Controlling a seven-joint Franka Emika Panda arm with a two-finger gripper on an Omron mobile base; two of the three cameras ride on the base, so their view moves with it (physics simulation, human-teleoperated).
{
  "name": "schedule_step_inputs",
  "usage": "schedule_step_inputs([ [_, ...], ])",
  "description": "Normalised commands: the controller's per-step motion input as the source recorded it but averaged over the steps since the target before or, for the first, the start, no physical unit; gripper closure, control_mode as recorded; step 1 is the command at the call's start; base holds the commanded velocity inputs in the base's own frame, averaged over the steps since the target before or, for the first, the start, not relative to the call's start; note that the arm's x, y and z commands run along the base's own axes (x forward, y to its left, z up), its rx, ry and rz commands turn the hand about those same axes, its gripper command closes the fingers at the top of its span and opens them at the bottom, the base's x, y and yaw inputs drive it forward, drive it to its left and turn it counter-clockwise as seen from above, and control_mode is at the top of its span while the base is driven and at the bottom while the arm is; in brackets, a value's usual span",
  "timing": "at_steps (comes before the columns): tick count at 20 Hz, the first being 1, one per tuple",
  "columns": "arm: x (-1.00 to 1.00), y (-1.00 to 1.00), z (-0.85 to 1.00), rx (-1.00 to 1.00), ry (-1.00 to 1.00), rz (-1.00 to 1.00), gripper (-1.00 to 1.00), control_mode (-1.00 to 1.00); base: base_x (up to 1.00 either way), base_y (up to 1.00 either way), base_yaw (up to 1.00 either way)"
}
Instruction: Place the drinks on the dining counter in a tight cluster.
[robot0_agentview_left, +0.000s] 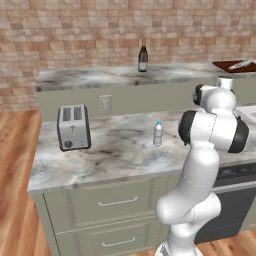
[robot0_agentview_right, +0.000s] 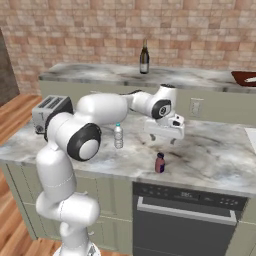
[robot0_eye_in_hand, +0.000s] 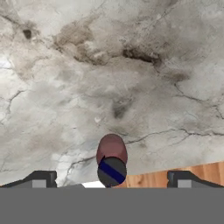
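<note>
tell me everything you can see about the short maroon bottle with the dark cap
The short maroon bottle with a dark cap stands upright near the front edge of the lower grey-veined marble worktop. Its body looks smooth and opaque, narrowing slightly toward the cap. From the hand view the cap shows a blue stripe across its top. Nothing touches it but the worktop; the open white gripper hovers above it, fingers apart.

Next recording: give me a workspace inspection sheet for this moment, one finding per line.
Surface: lower veined marble worktop; raised dining counter behind it.
Job's things: tall dark wine bottle upright on the dining counter; small clear water bottle and short maroon bottle upright on the lower worktop, apart.
Clutter: silver toaster; dark red tray on the dining counter.
Grippers: gripper open, empty, above the maroon bottle.
Cables: nothing seen.
Surroundings: brick wall, wooden floor, sage-green drawers.
</note>
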Motion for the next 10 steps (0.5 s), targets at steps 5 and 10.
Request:
schedule_step_inputs([
  [5,0.00,-0.09,-0.05,0.01,0.00,0.00,-1.00,-1.00,0.00,0.00,0.00],
  [10,-0.38,-0.07,0.00,0.05,0.00,0.00,-1.00,-1.00,0.00,0.00,0.00],
])
